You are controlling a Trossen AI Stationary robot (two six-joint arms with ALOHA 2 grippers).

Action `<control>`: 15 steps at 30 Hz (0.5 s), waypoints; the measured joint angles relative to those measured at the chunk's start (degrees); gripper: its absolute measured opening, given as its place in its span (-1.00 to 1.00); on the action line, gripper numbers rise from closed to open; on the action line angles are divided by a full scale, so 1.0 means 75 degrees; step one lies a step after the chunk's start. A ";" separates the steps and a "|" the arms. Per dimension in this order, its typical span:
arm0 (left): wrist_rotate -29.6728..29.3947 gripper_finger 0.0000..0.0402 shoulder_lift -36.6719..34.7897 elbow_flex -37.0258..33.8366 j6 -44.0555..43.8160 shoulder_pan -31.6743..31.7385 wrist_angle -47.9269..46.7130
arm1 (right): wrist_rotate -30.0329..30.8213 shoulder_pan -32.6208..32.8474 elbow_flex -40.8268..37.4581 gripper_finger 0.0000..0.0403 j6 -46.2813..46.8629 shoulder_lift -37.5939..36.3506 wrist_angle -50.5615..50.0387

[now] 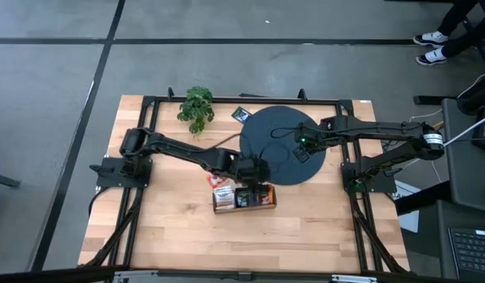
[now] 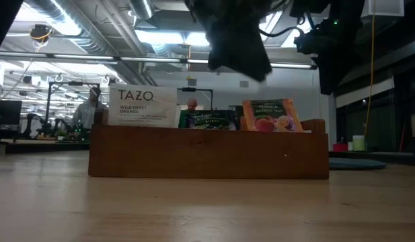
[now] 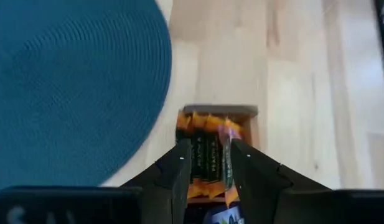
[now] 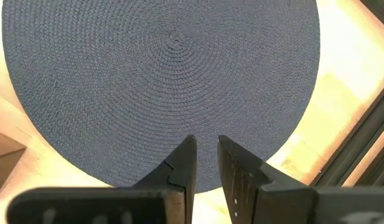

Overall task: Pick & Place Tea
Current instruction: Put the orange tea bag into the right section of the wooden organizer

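Observation:
A low wooden box [image 1: 244,198] stands on the table just near of the dark round mat [image 1: 266,134]. In it, tea packets stand on edge: a white one [image 2: 143,106], a dark green one [image 2: 207,119] and an orange one [image 2: 271,115]. My left gripper [image 3: 208,163] hangs open above the box, slanting down, with the packets [image 3: 207,140] showing in the gap below its fingers. The low view shows it [image 2: 237,40] clear of them. My right gripper [image 4: 206,155] hovers over the mat [image 4: 167,74], fingers a little apart, with nothing between them. One dark packet [image 1: 240,114] lies flat by the mat's far left rim.
A small green plant [image 1: 196,108] stands at the table's far left. A black frame [image 1: 148,102] runs along the table's sides. Bare wood lies near of the box. People stand in the room behind the table in the low view.

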 joint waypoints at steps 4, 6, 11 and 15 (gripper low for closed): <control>0.0137 -0.46 -0.0505 -0.0411 0.0125 0.0128 0.0199 | 0.0000 0.0040 0.0000 -0.66 -0.0020 0.0000 0.0100; 0.0288 -0.47 -0.0773 -0.0857 0.0044 0.0230 0.0623 | 0.0000 0.0093 0.0000 -0.66 -0.0033 0.0000 0.0233; 0.0554 -0.47 -0.1788 -0.2724 -0.0888 0.0501 0.1852 | -0.0231 0.0312 0.0000 -0.66 -0.0260 0.0003 0.0925; 0.0333 -0.48 -0.2902 -0.4306 -0.1780 0.0658 0.2776 | -0.0738 0.0380 0.0000 -0.66 -0.0525 0.0003 0.1855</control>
